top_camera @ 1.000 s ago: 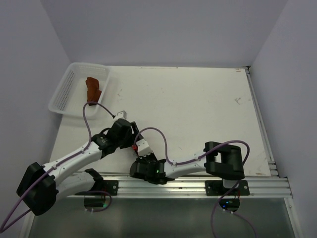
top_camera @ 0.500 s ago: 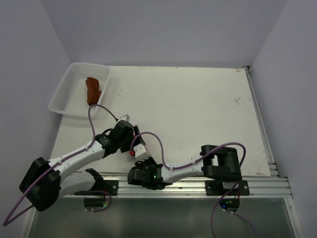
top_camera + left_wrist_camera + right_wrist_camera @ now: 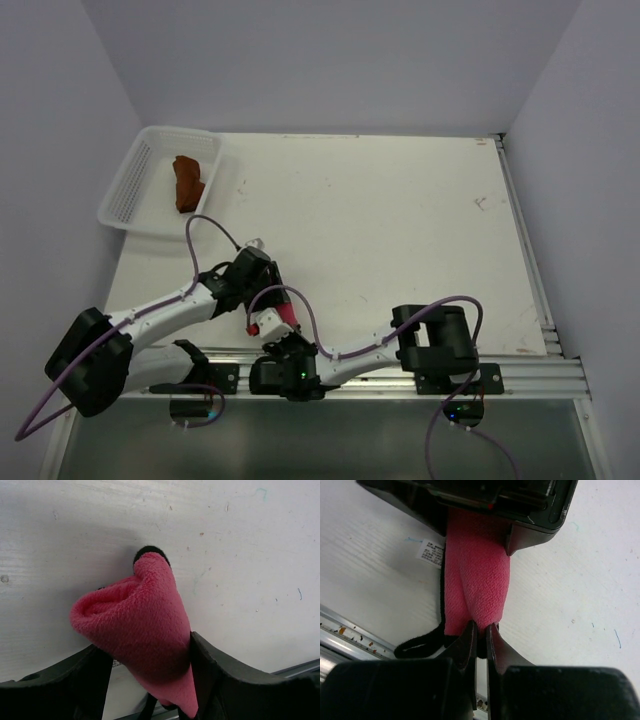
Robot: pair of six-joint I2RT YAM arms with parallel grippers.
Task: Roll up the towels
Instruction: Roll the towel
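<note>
**The right pincer is pulling the pink towel back toward the near edge**

The right pincer (image 3: pixel 481 631) is squeezing almost fully closed on the near end of the pink towel (image 3: pixel 477 580), just beside its dark loop (image 3: pixel 417 647). The left pincer (image 3: pixel 150 666) is closing around the same towel from the far side. Its fingers are standing on either side of the bundle, and they are narrowing a little compared with a moment ago. Between the two, the towel is sitting folded over itself into a thick, loose cone, its white label (image 3: pixel 431 552) lying on the table (image 3: pixel 400 220).

Over the last second both arms have been drawing back toward their bases, and the pink cloth, hidden under them earlier, is now showing from above. This looks like the roll being tightened or gathered rather than finished, since its open end is still flaring.

Well apart, the orange towel (image 3: pixel 186 182) is lying bunched inside the white basket (image 3: pixel 125 195) at the far left corner, unchanged throughout, so the pink one appears to be the remaining piece of work.
</note>
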